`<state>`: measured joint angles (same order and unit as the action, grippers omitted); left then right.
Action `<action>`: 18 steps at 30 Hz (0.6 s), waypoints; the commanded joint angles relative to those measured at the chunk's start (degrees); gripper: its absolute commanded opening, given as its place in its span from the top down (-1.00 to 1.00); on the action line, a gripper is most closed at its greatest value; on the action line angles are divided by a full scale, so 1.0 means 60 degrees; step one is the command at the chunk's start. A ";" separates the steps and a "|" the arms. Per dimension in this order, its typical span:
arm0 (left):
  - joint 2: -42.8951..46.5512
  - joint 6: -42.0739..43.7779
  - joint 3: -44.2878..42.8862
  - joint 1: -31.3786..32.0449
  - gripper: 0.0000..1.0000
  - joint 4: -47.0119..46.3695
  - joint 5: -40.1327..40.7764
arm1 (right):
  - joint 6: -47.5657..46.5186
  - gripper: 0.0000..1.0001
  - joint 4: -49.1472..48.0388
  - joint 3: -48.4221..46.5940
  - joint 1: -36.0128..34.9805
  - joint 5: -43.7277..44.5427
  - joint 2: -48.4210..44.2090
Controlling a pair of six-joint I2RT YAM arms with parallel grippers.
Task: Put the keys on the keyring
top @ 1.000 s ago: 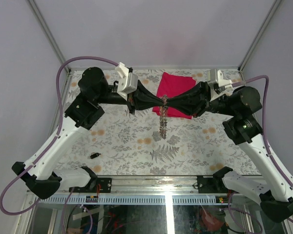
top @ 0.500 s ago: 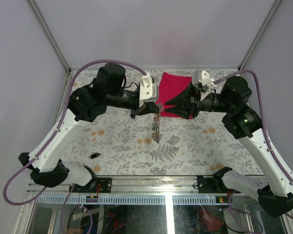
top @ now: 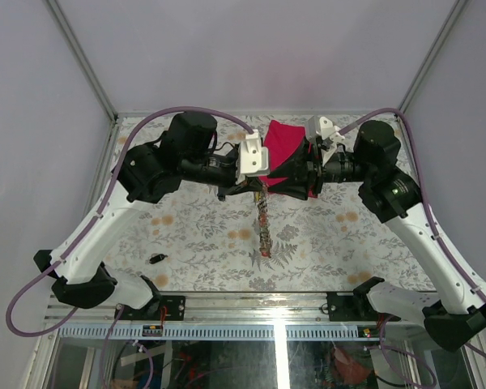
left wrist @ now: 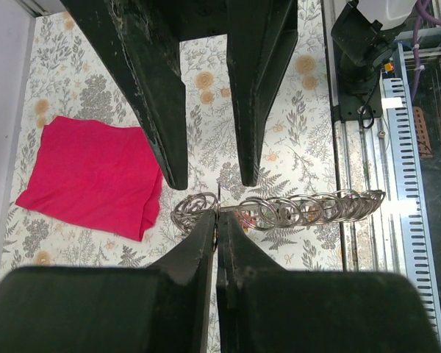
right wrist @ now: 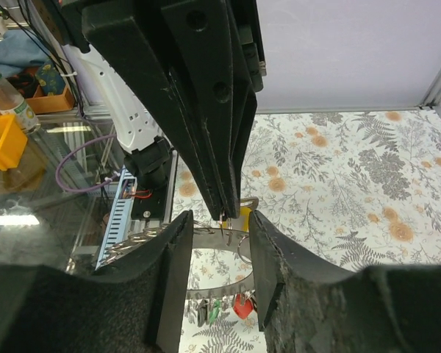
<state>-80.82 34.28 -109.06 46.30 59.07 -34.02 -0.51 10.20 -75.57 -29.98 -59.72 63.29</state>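
My left gripper (top: 257, 187) is shut on the rim of the keyring (right wrist: 206, 237), a wide grey metal band seen edge-on in the right wrist view (left wrist: 219, 200). A chain of small split rings (left wrist: 309, 209) hangs from it toward the table (top: 264, 231). Keys hang under the band: a green one (right wrist: 214, 310), a red one (right wrist: 241, 304) and dark ones. My right gripper (top: 292, 173) is open. Its fingers (right wrist: 175, 272) stand on either side of the left gripper's tip (right wrist: 224, 212) and the band, not touching. A black key (top: 156, 258) lies on the table at the front left.
A red folded cloth (top: 285, 143) lies at the back middle of the flowered table (top: 202, 235), under and behind the two grippers. Metal frame posts stand at the back corners. The arm bases and a rail run along the near edge (top: 251, 306).
Both arms have come down a little. The right gripper let go of the ring, drew away, then came back open around the left gripper's tip. The chain now hangs lower.
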 commanded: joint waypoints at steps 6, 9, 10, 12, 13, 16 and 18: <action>-0.0109 0.0118 -0.0572 0.0104 1.00 -0.0273 0.0256 | -0.0277 0.16 0.0026 -0.0310 -0.0014 -0.0496 0.0271; -0.0112 0.0128 -0.0615 0.0120 1.00 -0.0278 0.0252 | -0.0500 0.19 0.0246 -0.0328 -0.0046 -0.0294 0.0332; -0.0132 0.0118 -0.0636 0.0132 1.00 -0.0268 0.0232 | -0.0555 0.21 0.0316 -0.0325 -0.0067 -0.0206 0.0347; -0.0136 0.0142 -0.0635 0.0142 1.00 -0.0278 0.0187 | -0.0633 0.22 0.0378 -0.0325 -0.0095 -0.0074 0.0371; -0.0139 0.0143 -0.0633 0.0152 1.00 -0.0272 0.0191 | -0.0645 0.25 0.0380 -0.0332 -0.0112 -0.0023 0.0386; -0.0126 0.0147 -0.0640 0.0163 1.00 -0.0279 0.0177 | -0.0690 0.30 0.0346 -0.0325 -0.0191 0.0073 0.0434; -0.0113 0.0149 -0.0626 0.0156 1.00 -0.0278 0.0182 | -0.0686 0.33 0.0272 -0.0320 -0.0236 0.0078 0.0465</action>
<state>-81.91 34.59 -110.52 46.74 59.86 -32.86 -3.49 13.17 -75.57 -30.48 -60.05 65.56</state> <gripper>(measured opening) 0.020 0.347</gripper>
